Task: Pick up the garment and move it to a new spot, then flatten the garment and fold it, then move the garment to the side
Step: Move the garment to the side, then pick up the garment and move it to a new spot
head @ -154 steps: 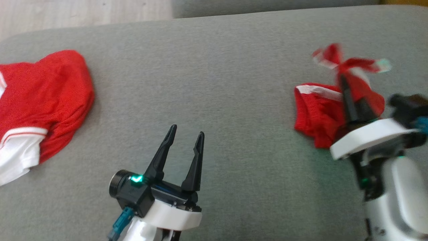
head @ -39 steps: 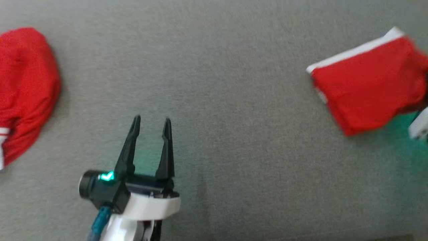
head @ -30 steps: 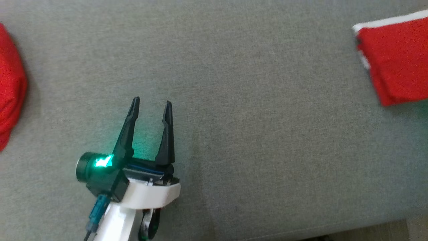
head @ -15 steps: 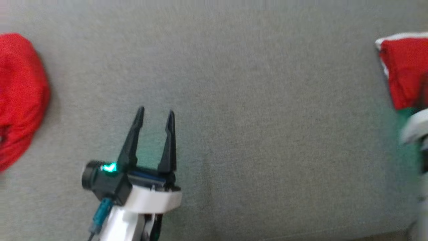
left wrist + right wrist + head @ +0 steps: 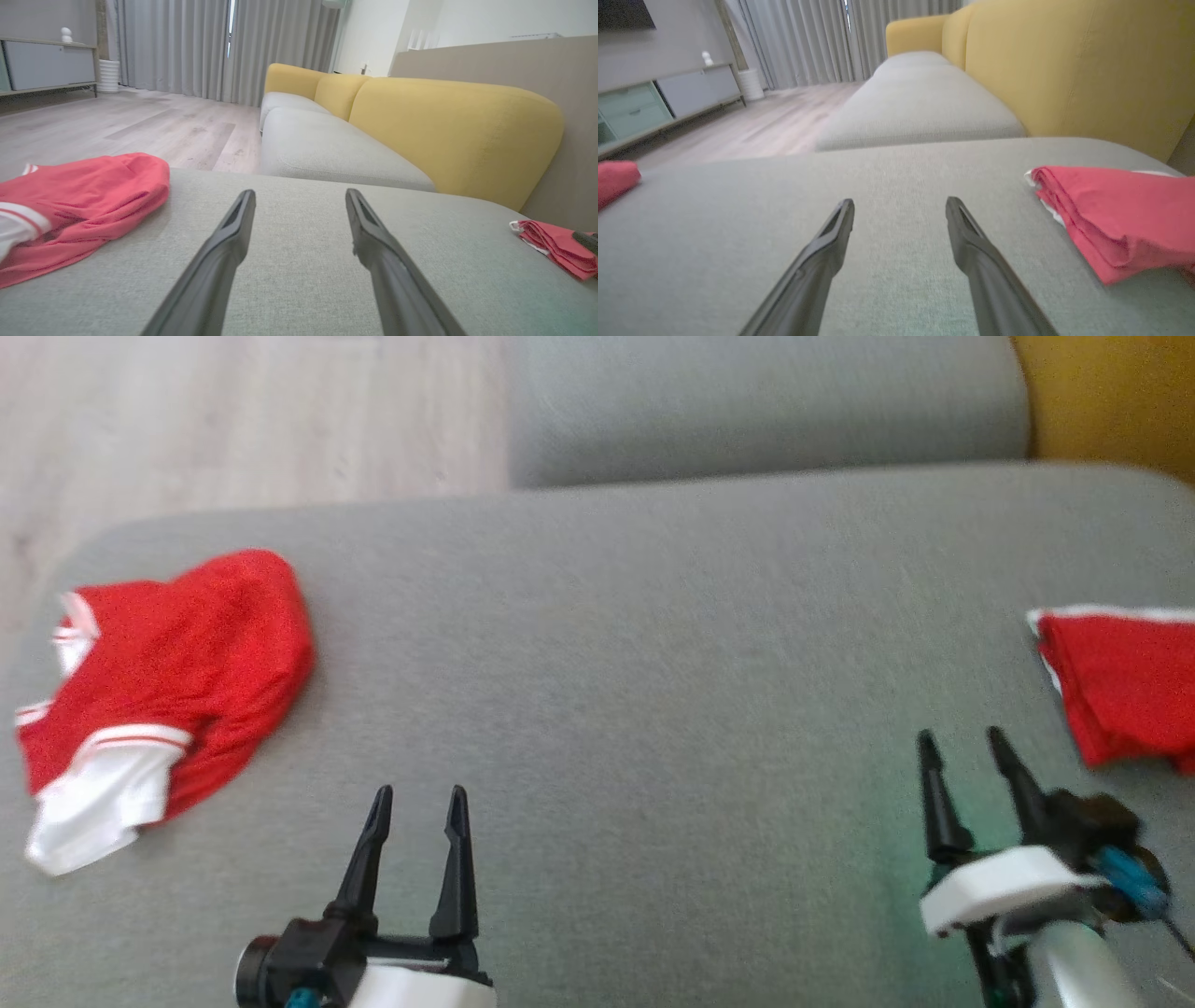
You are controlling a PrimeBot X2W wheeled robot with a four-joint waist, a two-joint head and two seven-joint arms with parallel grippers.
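Seems essentially finished: neatly folded red fabric garment with white trim (image 5: 1125,686) lying at far right of grey upholstered sofa cushion (image 5: 653,663), just beside right gripper (image 5: 962,747). Spread wide and empty there; same for left gripper (image 5: 419,798) over bare cushion. Left to do, perhaps: 1 crumpled red-and-white garment (image 5: 177,663), far left.

cushion (image 5: 653,663) — matt coarse weave, garment (image 5: 1130,691) — cloth

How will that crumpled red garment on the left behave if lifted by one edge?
The crumpled red garment is probably floppy: it lies in soft humps, so it should drape from a pinch. Its white part may trail. Pushed across the woven grey cushion, it would likely bunch rather than slide.
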